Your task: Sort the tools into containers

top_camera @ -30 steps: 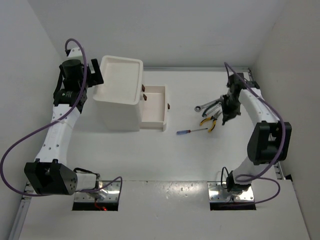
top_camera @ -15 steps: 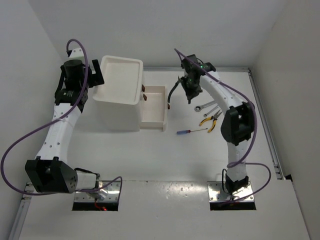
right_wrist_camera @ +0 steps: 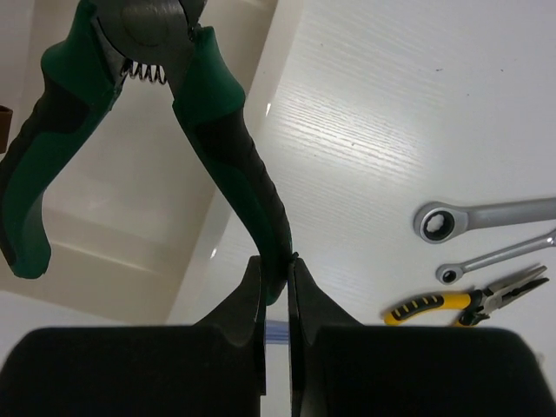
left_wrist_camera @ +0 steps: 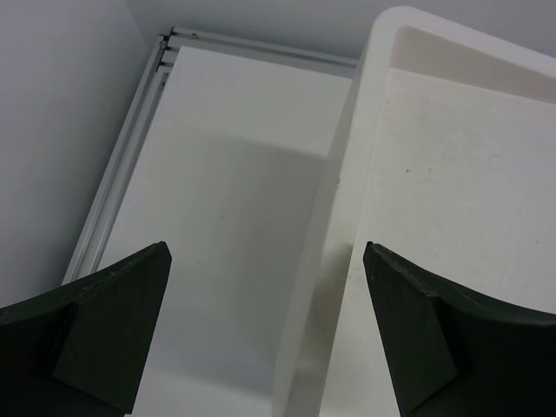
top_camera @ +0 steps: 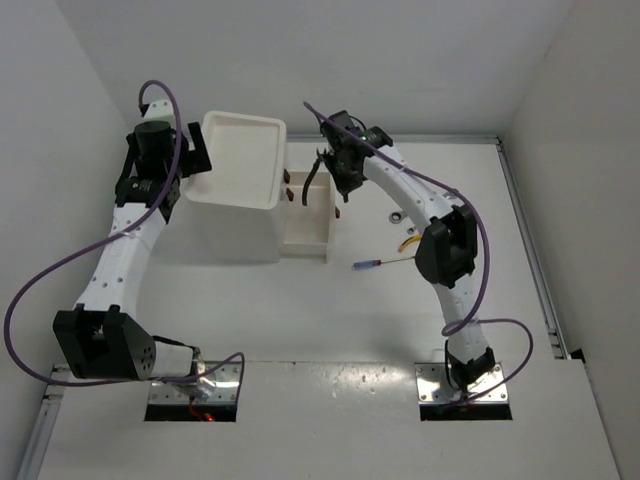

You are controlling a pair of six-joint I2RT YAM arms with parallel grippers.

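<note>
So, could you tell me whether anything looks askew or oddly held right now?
The green-handled pliers look oddly held: the right gripper pinches only the tip of one handle, so they stick out splayed open above the open drawer. Nothing else stands out.

The white tabletop point(top_camera: 330, 310) carries a white plastic cabinet point(top_camera: 235, 230) at its far left, with one drawer point(top_camera: 305, 250) pulled out to the right. To the right of the cabinet lie four loose tools. A ratchet wrench point(right_wrist_camera: 486, 215) and a slimmer wrench point(right_wrist_camera: 495, 258) rest side by side. The yellow-handled pliers point(right_wrist_camera: 469, 300) lie just beside the slimmer wrench. A thin screwdriver point(top_camera: 380, 264) lies near the pliers, its handle toward the cabinet. Two metal mounting plates point(top_camera: 195, 385) sit at the near edge.
</note>
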